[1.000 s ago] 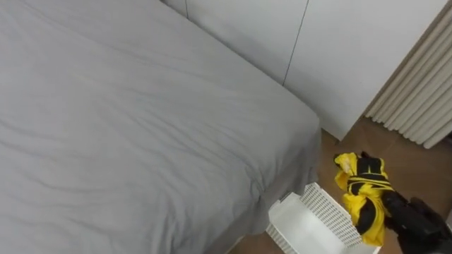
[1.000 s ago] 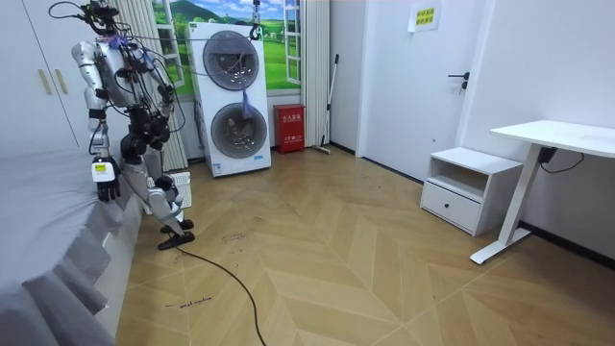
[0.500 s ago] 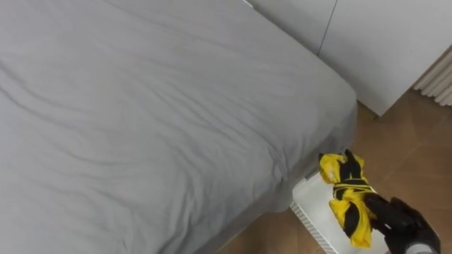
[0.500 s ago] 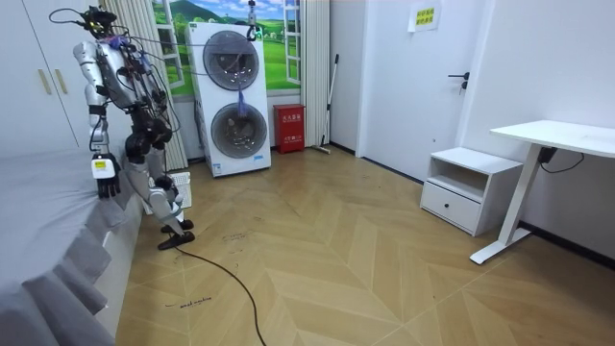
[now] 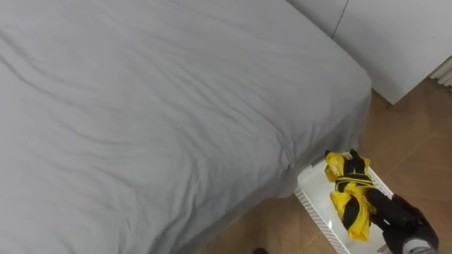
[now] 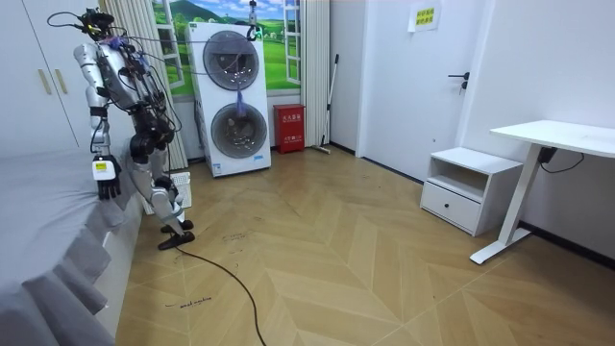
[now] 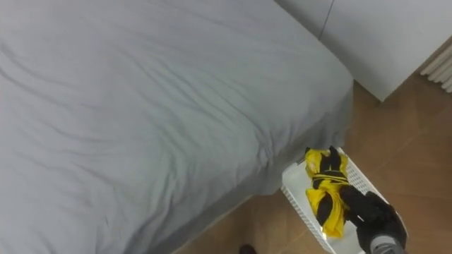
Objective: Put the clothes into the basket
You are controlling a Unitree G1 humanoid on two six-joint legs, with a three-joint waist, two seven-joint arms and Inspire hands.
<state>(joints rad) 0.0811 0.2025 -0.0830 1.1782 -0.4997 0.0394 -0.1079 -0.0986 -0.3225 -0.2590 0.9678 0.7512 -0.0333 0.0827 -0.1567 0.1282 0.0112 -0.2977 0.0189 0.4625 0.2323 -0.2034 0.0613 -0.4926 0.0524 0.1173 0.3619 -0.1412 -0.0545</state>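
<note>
A yellow and black garment (image 5: 349, 199) hangs bunched from my right hand (image 5: 404, 217), whose dark fingers are shut on its lower end. It dangles just over the white slatted basket (image 5: 313, 202), which stands on the wood floor against the near corner of the grey bed (image 5: 155, 106). The same garment (image 7: 323, 189), right hand (image 7: 373, 213) and basket (image 7: 295, 197) show in the right eye view. In the room view my left hand (image 6: 105, 180) hangs at my side by the bed's edge. I stand at the bed's corner, facing the wardrobe.
White wardrobe doors (image 5: 399, 42) rise behind the bed's far corner. In the room view a stacked washer and dryer (image 6: 235, 96), a red box (image 6: 288, 128), a low white cabinet (image 6: 463, 187) and a white desk (image 6: 557, 139) stand around open wood floor.
My right hand has carried the garment leftward from beside the basket to over it. The eye view has shifted, so the bed fills more of it.
</note>
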